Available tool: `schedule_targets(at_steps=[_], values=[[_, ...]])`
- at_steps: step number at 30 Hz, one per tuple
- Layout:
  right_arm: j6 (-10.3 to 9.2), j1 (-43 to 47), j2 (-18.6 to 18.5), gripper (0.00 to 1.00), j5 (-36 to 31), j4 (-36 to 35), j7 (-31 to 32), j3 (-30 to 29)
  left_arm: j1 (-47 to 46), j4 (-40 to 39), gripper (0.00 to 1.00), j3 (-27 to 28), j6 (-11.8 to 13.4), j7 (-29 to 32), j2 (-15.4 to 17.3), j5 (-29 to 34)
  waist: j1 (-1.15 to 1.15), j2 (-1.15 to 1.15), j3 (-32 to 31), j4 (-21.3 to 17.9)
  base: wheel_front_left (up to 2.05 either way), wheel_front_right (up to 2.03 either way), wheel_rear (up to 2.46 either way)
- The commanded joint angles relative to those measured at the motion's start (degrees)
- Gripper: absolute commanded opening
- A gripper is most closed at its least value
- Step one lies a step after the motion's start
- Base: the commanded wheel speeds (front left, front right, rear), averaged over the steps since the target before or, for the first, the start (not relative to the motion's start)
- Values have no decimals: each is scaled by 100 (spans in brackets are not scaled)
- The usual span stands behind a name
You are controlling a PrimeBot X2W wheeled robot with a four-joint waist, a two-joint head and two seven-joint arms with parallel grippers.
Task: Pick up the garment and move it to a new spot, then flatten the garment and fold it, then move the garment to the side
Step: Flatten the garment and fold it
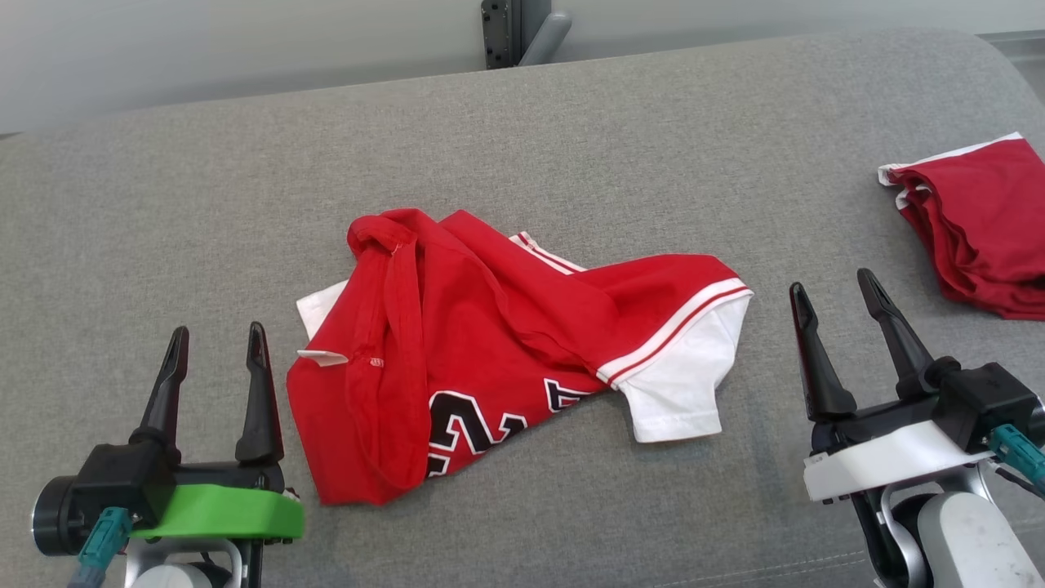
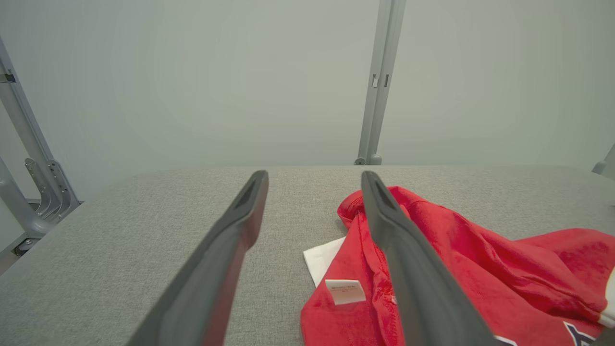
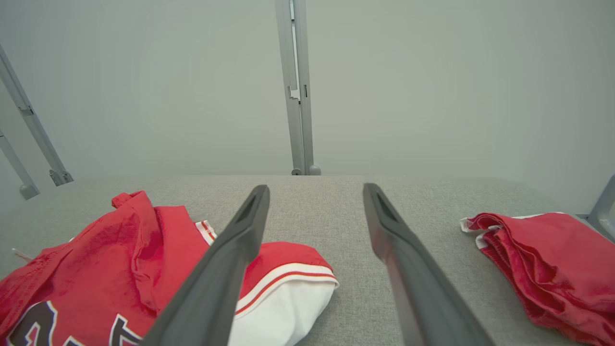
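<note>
Garment [image 1: 457,327] bunched, ctr of table [image 1: 620,131]

Grey fabric table [image 1: 571,106] bears a crumpled red jersey [image 1: 457,327] (white-sleeved) and folded red cloth [image 1: 988,229].

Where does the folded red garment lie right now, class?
In the head view the folded red garment lies at the right edge of the grey surface, beyond the right gripper and apart from the crumpled red jersey.
</note>
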Motion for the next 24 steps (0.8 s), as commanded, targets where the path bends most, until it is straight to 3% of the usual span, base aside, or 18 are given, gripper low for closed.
schedule_targets(at_steps=[1,10,17,24], values=[[-2,84,19,100,-36,-42,33,-15,76,-32,100,-5,34,12,54,45,0,0,-11,12,0,0,0],[-2,26,49,100,32,-127,93,47,-288,-136,100,-182,-57,152,75,115,0,0,110,-23,0,0,0],[-2,-194,86,100,71,-72,69,230,-1326,109,100,-685,-524,862,90,93,0,0,449,-300,0,0,0],[-2,-387,166,100,131,79,-45,384,-2181,1132,100,-921,-936,1770,160,-149,0,0,781,-666,0,0,0]])
